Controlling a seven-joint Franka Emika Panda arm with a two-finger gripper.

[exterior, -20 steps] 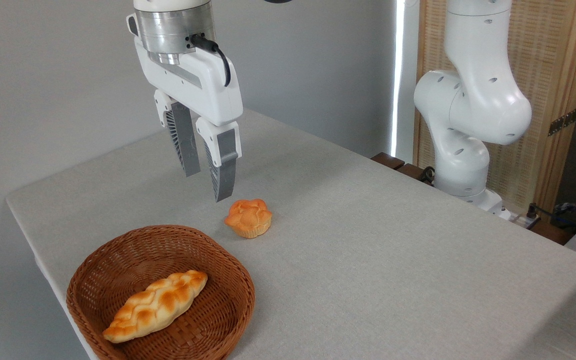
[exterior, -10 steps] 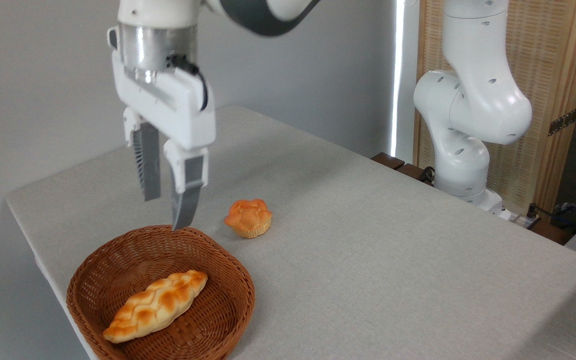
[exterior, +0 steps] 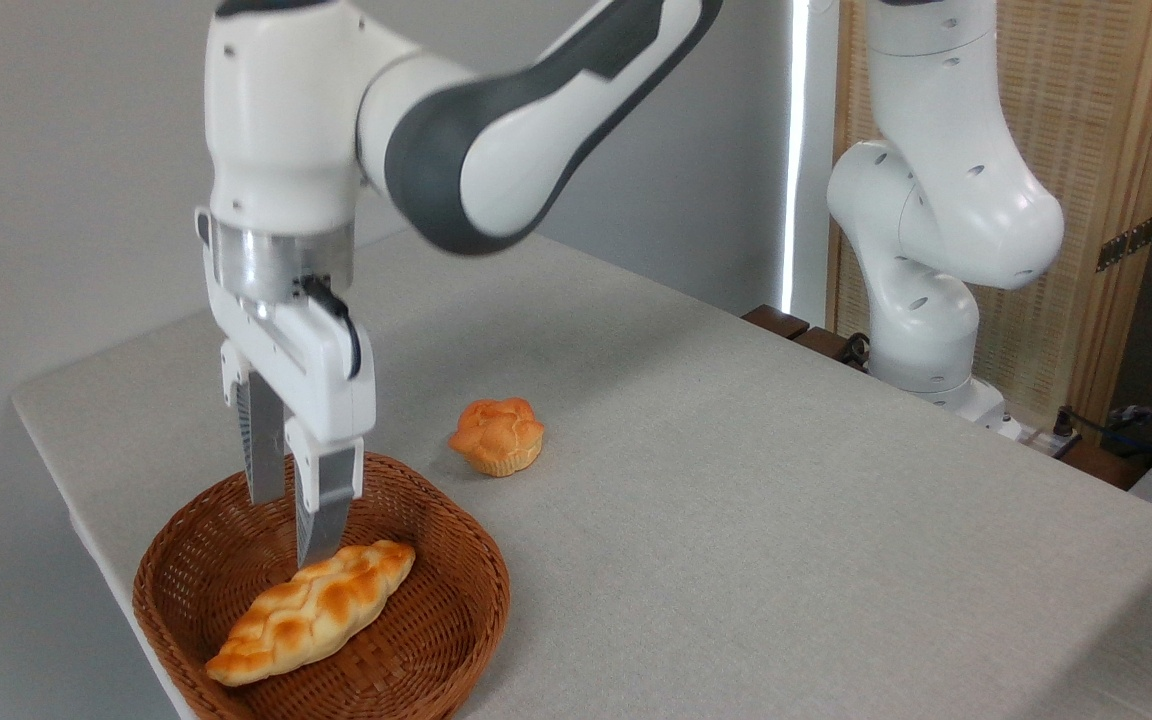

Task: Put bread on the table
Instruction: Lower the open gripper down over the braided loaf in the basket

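The jaws stand fully open, with a wide gap between the two fingers, and they hold nothing. The gripper (exterior: 291,525) points down at a slight tilt inside the basket (exterior: 456,600); the tip of its near finger is just above the far side of the bread (exterior: 314,612) — or perhaps already touching it, the view does not settle this. The far finger ends higher in the picture, over the basket floor behind the loaf.

The bread lies in the basket, slanted, with one end near the left front rim and the other toward the middle. A small bun (exterior: 497,436) sits on the table (exterior: 786,480), to the right and farther back, apart from the basket.

The step in hand seems to be the reach for the loaf; nothing is grasped yet. The next move probably calls for the fingers to come down on both sides of the loaf's middle, across its width — the jaws are already fully open for that — then to close gently and lift it clear of the rim.
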